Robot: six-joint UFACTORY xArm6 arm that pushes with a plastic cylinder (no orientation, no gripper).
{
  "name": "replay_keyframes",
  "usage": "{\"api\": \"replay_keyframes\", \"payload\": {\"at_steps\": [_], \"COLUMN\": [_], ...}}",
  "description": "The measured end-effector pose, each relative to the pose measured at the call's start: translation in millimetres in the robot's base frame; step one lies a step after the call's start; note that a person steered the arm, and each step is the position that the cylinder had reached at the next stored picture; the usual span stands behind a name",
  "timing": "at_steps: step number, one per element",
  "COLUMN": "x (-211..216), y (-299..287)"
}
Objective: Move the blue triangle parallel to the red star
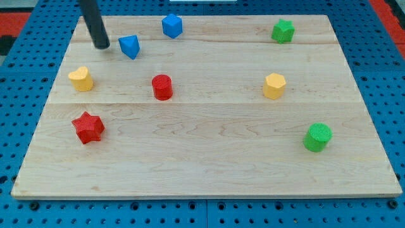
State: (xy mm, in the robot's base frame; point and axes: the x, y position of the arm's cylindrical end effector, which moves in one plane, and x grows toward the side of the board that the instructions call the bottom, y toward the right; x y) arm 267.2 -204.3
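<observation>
Sitting near the worktop's (209, 158) top-left part, the blue triangle (130, 46) lies just right of my tip (101, 45), a small gap apparently between them, though the angle makes that hard to judge. There is no pincer on this rod, so nothing is held. The red star (88, 127) lies well below, near the left edge. Between them sit a yellow heart-like block (81, 78) and a red cylinder (162, 87). A blue hexagonal block (171, 26) sits up-right of the triangle.

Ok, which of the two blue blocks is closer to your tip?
The blue triangle, just to the view's right of my tip. The other blue block, a blocky polygon, sits farther right, near the view's top.
</observation>
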Motion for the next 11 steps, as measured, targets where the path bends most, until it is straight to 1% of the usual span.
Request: {"api": "replay_keyframes", "payload": {"at_steps": [1, 2, 3, 4, 5, 6, 7, 8, 9, 10, 11], "x": [-3.8, 1.2, -27.9, -13.4, 10.9, 32.5, 32.5, 8.2, -7.0, 14.2, 28.8], "y": [61.5, 115.4, 28.2, -13.2, 20.8, 42.2, 86.3, 81.0, 110.1, 162.5, 186.7]}}
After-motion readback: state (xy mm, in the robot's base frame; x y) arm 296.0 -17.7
